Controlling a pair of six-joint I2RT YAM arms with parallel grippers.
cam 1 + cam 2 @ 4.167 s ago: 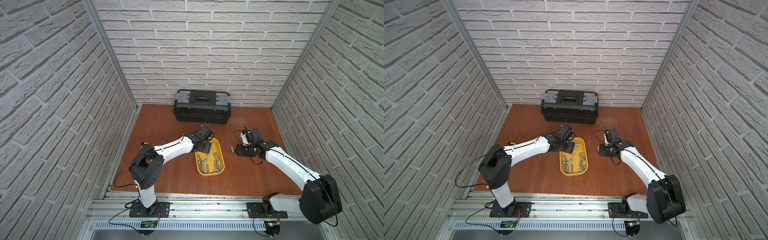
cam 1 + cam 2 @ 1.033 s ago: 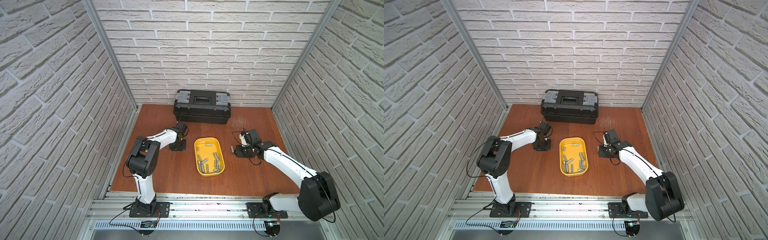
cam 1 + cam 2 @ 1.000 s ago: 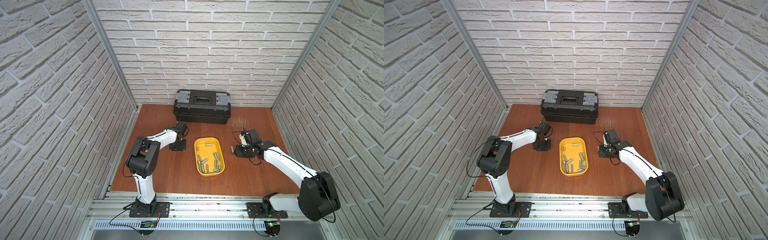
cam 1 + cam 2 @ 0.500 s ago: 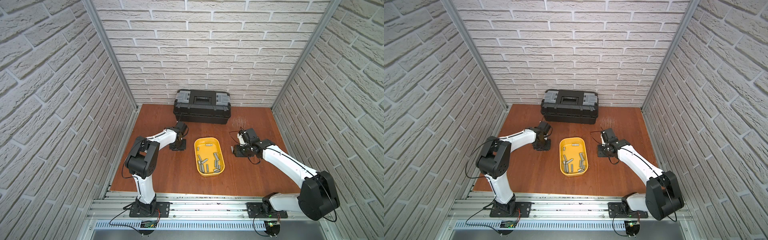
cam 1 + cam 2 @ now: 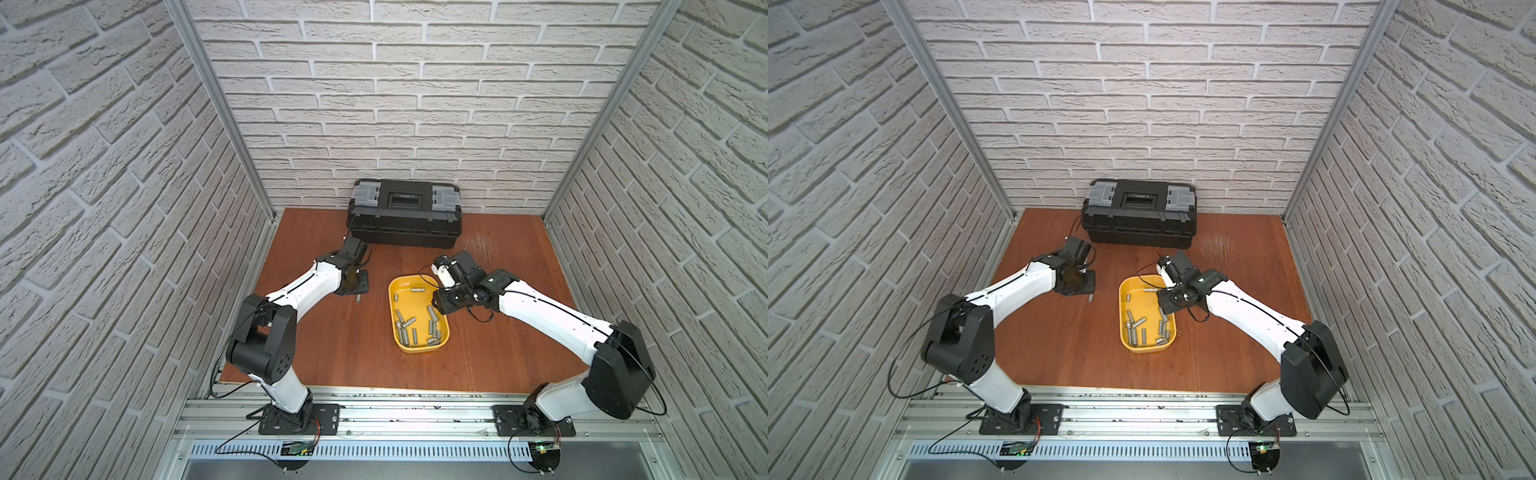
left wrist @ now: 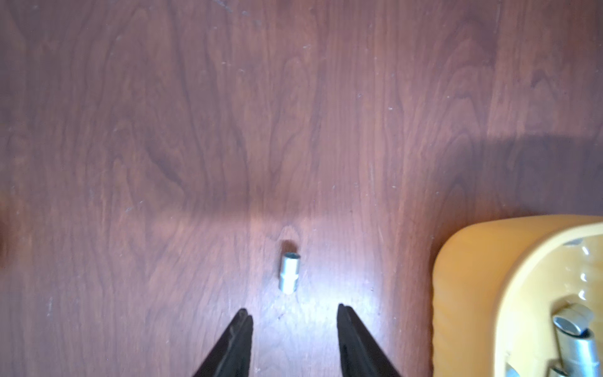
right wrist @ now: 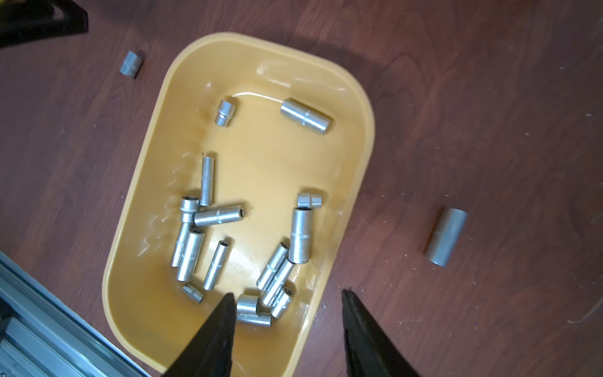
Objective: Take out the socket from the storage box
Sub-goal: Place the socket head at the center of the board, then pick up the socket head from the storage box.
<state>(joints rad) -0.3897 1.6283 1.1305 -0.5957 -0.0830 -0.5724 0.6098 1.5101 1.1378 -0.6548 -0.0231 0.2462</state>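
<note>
Yellow storage box [image 5: 391, 311] at mid table [image 5: 332, 332] holds loose steel sockets [image 7: 300, 235], small, hard, slick, likely to roll, best pinched across the barrel; right gripper [image 7: 287, 293] hangs spread over its right side, left gripper [image 6: 292, 309] spread and empty near one socket [image 6: 289, 273] lying left of it.

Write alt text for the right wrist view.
A yellow storage box holding over a dozen loose steel sockets sits on a dark wooden table. Two more lie outside it on the wood, a short socket and a longer socket, on opposite sides. The right pincer hangs open above the box's rim.
</note>
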